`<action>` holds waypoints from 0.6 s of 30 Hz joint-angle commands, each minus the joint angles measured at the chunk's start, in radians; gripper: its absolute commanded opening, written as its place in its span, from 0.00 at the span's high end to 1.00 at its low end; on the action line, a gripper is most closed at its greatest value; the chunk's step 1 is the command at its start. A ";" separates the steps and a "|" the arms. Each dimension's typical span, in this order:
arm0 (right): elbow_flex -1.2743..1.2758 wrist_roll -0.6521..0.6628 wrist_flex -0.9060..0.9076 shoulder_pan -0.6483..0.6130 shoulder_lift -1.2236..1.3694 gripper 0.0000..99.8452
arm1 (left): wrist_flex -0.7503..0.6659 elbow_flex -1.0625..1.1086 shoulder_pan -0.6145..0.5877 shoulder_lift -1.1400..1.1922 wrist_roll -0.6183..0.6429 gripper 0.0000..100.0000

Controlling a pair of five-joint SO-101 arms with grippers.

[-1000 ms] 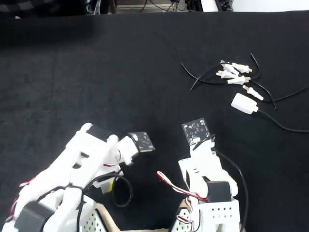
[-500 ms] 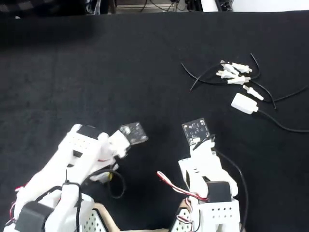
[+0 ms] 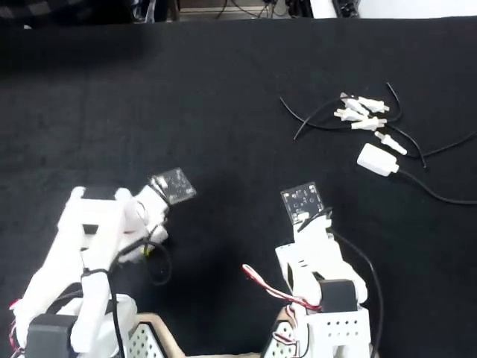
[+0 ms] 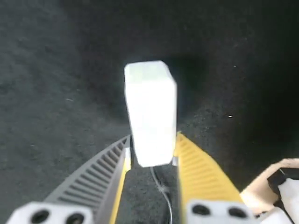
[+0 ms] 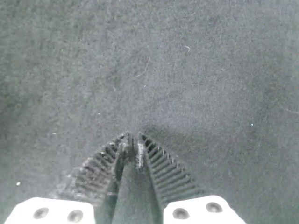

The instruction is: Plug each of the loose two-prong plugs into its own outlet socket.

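In the left wrist view my left gripper (image 4: 152, 140) is shut on a white rectangular outlet block (image 4: 149, 107), which sticks out past the grey and yellow fingers above the black cloth. A thin wire runs back from the block between the fingers. In the high view this arm (image 3: 112, 224) stands at the front left. My right gripper (image 5: 132, 137) is shut on nothing, close over bare cloth. Several white two-prong plugs (image 3: 361, 112) with black leads lie in a heap at the back right. Beside them lies another white outlet block (image 3: 377, 159) on a black cable.
A black cloth (image 3: 186, 97) covers the whole table. Black leads (image 3: 440, 195) trail from the plug heap toward the right edge. A loop of black cable (image 3: 160, 270) hangs by the left gripper. The right arm (image 3: 317, 261) stands at the front centre.
The left arm has swung to the left and a little farther back. The right arm and the plug heap have not moved.
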 commanded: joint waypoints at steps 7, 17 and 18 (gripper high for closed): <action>-0.001 0.011 0.005 -0.006 -0.074 0.99 | 0.068 -0.116 -0.012 -0.002 -0.008 0.77; -0.001 0.011 0.005 -0.006 -0.074 0.99 | -0.140 -0.041 -0.119 0.000 -0.038 0.77; -0.001 0.011 0.005 -0.006 -0.074 0.99 | -0.149 -0.039 -0.130 0.000 -0.058 0.77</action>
